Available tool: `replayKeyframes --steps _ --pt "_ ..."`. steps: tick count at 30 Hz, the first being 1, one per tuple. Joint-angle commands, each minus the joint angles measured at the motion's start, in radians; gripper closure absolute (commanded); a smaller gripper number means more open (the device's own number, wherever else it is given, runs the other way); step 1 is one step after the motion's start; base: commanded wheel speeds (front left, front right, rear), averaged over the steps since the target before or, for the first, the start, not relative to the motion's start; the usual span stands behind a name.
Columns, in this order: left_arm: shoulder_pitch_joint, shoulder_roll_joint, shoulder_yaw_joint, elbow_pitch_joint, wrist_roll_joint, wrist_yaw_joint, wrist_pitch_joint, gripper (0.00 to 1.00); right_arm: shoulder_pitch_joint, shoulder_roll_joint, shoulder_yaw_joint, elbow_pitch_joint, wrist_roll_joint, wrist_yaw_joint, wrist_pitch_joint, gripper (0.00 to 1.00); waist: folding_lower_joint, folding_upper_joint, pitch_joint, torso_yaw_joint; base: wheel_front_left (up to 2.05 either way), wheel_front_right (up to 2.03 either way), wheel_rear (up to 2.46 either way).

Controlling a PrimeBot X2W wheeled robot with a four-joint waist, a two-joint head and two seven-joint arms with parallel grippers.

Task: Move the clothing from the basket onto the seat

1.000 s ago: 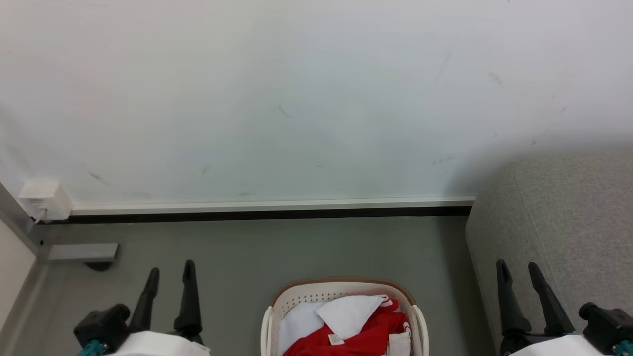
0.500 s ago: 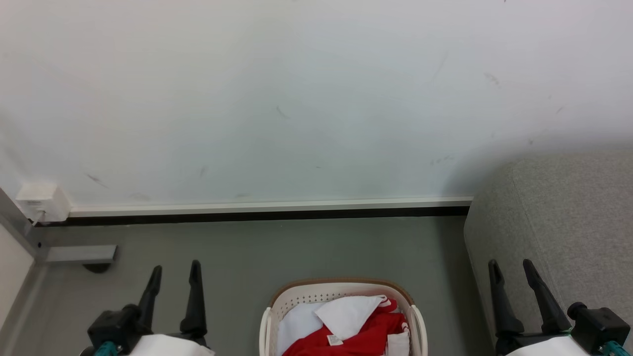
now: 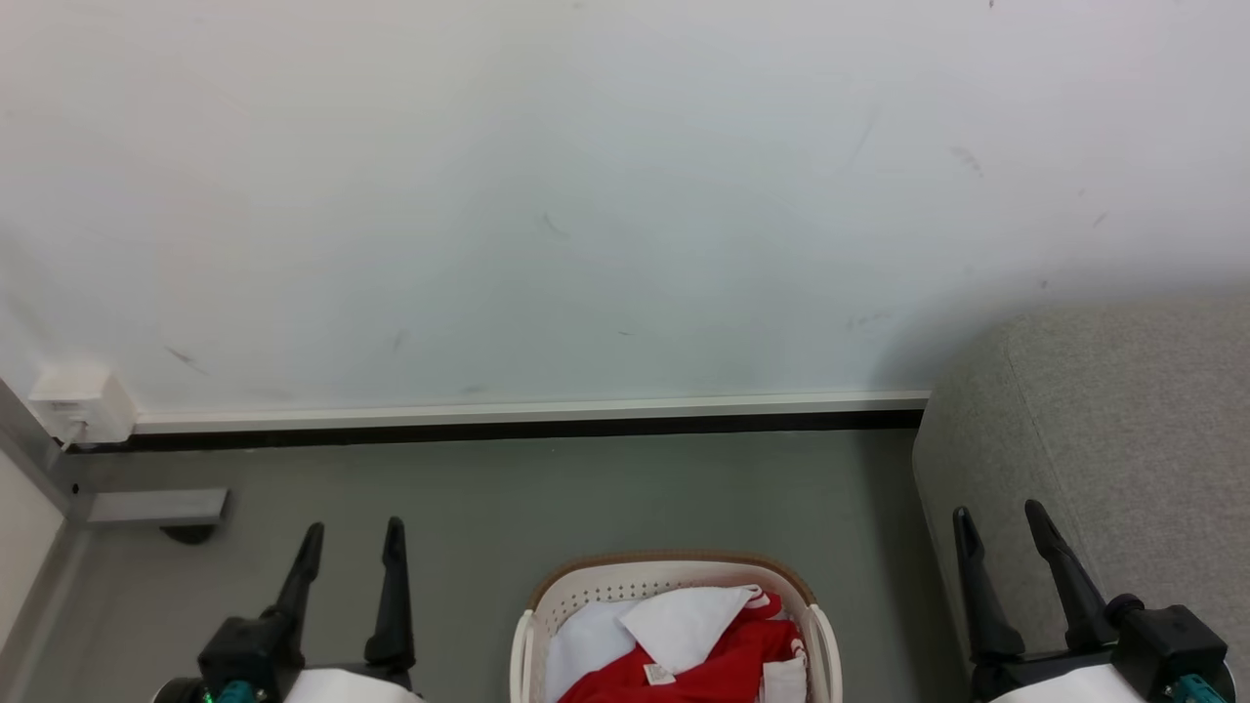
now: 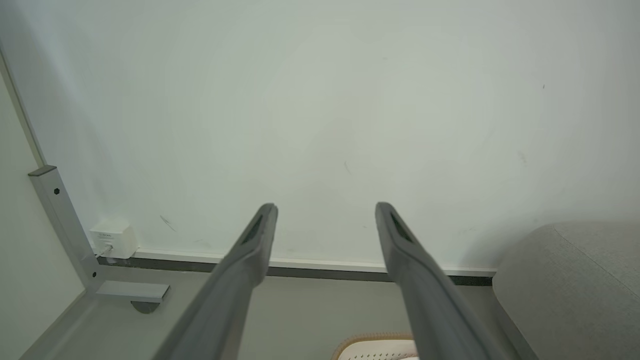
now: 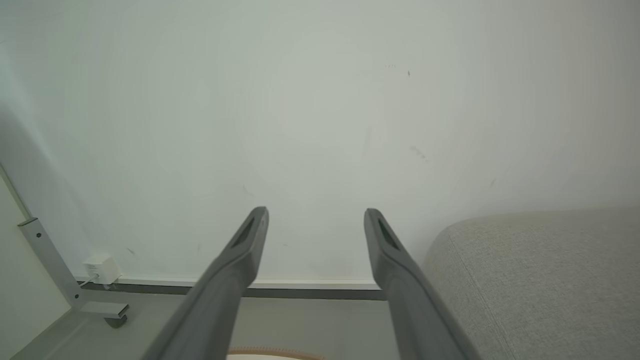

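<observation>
down at the near edge, between the arms, the clothing (image 3: 728,656) lies heaped in the basket (image 3: 625,586), red folds tangled with white. soft, light stuff by the look of it, floppy and likely to trail, so pinch a raised red fold near the label (image 3: 662,671), not the pale sheet (image 3: 584,644). left gripper (image 3: 354,527) hangs over the floor (image 3: 586,488), jaws spread wide, holding nothing. right gripper (image 3: 996,510) is just as wide and empty, by the grey seat (image 3: 1133,439) on the right.
</observation>
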Motion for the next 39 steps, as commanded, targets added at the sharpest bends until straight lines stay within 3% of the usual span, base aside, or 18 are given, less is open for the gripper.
replayKeyframes --steps 1,13,31,39 --pt "0.006 0.006 0.000 -0.001 0.023 0.004 -0.009 0.00 -0.007 0.000 0.004 -0.005 -0.016 -0.002 -0.008 0.00 0.0000 0.0000 0.000 -0.001 0.00 0.00 0.00" --pt "0.003 0.003 0.002 0.007 0.101 0.006 -0.029 0.00 -0.011 0.000 0.017 -0.005 -0.082 -0.002 -0.031 0.00 0.0000 0.0000 -0.004 -0.008 0.00 0.00 0.00" --pt "0.003 -0.001 0.005 0.010 0.085 -0.006 -0.029 0.00 -0.015 0.000 0.028 -0.001 -0.074 -0.002 -0.027 0.00 0.0000 0.0000 0.001 -0.012 0.00 0.00 0.00" --pt "-0.012 -0.001 0.014 0.014 0.068 -0.021 -0.029 0.00 -0.026 -0.006 0.017 -0.018 -0.083 -0.002 -0.027 0.00 0.0000 0.0000 0.032 -0.048 0.00 0.00 0.00"
